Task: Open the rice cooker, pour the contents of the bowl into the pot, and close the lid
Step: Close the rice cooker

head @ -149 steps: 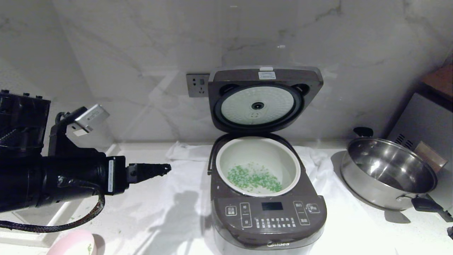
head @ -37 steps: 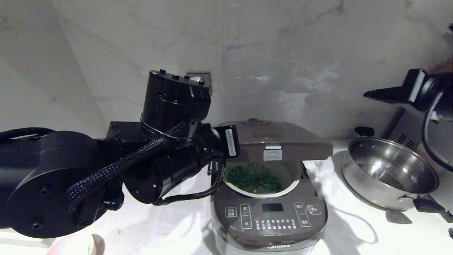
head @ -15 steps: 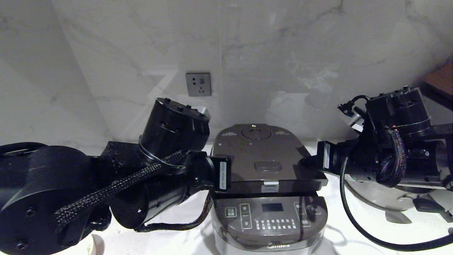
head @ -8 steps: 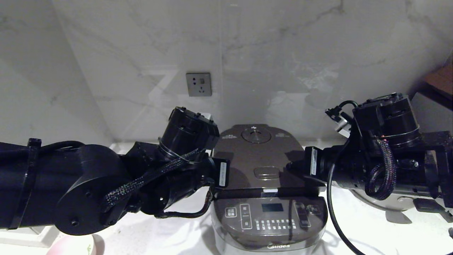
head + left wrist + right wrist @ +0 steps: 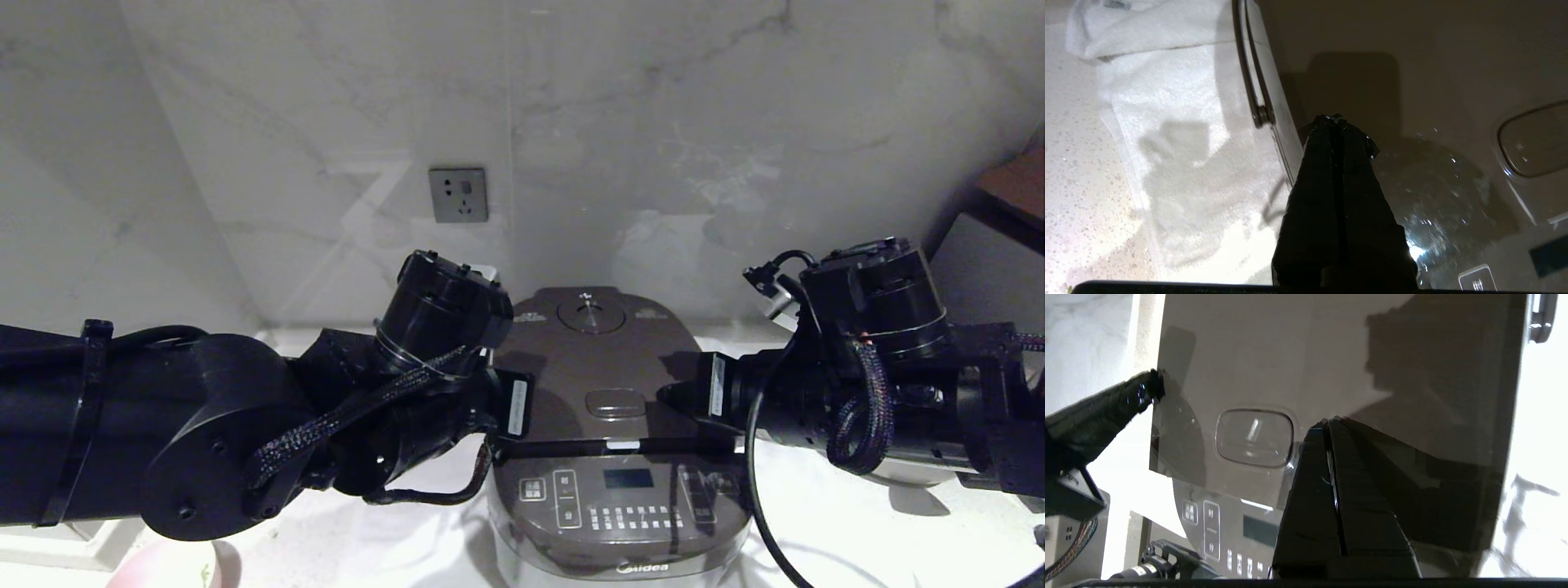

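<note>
The dark brown-grey rice cooker (image 5: 620,506) stands in the middle of the counter, its lid (image 5: 604,351) down over the pot, which is hidden along with the contents. A thin dark gap shows under the lid's front edge. My left gripper (image 5: 1333,119) is shut, its tip resting on the lid's left edge. My right gripper (image 5: 1329,420) is shut too, its tip on the lid top just right of the release button (image 5: 1254,437). Neither holds anything. The pale pink bowl (image 5: 163,567) peeks in at the bottom left, under my left arm.
A white towel (image 5: 1167,122) lies under and left of the cooker. The steel pan (image 5: 906,475) sits at the right, mostly behind my right arm. A wall socket (image 5: 459,194) is on the marble wall close behind. A grey appliance (image 5: 980,253) stands at far right.
The lid has come down flatter over the cooker. My right gripper has moved left onto the lid top, and my left arm has sunk with the lid's left edge.
</note>
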Tool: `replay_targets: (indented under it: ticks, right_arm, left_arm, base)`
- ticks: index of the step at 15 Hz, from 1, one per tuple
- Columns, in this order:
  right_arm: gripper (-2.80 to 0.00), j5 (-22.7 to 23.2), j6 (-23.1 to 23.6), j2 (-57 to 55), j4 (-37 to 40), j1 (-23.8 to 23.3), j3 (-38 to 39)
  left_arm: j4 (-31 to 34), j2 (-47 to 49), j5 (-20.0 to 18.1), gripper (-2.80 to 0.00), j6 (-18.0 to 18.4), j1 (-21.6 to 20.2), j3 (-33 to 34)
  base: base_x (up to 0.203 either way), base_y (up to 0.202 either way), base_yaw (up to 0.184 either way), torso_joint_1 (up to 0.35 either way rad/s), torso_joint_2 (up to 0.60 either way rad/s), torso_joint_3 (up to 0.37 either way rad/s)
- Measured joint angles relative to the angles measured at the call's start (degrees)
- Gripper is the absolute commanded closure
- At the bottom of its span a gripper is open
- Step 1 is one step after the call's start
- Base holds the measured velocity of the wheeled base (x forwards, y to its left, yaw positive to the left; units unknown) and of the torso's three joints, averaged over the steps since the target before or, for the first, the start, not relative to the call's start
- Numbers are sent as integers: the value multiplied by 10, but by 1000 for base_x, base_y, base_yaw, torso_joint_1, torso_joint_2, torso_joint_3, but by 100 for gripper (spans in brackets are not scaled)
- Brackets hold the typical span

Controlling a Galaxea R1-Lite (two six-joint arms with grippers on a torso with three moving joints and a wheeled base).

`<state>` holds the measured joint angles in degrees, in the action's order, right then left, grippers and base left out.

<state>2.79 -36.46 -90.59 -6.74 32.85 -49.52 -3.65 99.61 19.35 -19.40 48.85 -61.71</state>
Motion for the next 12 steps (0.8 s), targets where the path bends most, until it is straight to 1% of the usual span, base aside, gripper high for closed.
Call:
replay_targets:
  ticks: [4,8,12]
  right_arm:
    - [0,2,-8,-16,-26,-6,16]
    - [0,3,-10,-24,-31,-7,22]
    - [0,4,-17,-34,-54,-6,37]
  left_arm:
    - [0,-1,0,0,0,10,4]
    - [-2,2,0,0,-4,12,7]
    - [-3,7,-2,0,-8,16,14]
  base:
    - [0,0,0,0,0,0]
    - [0,0,0,0,0,0]
    - [0,0,0,0,0,0]
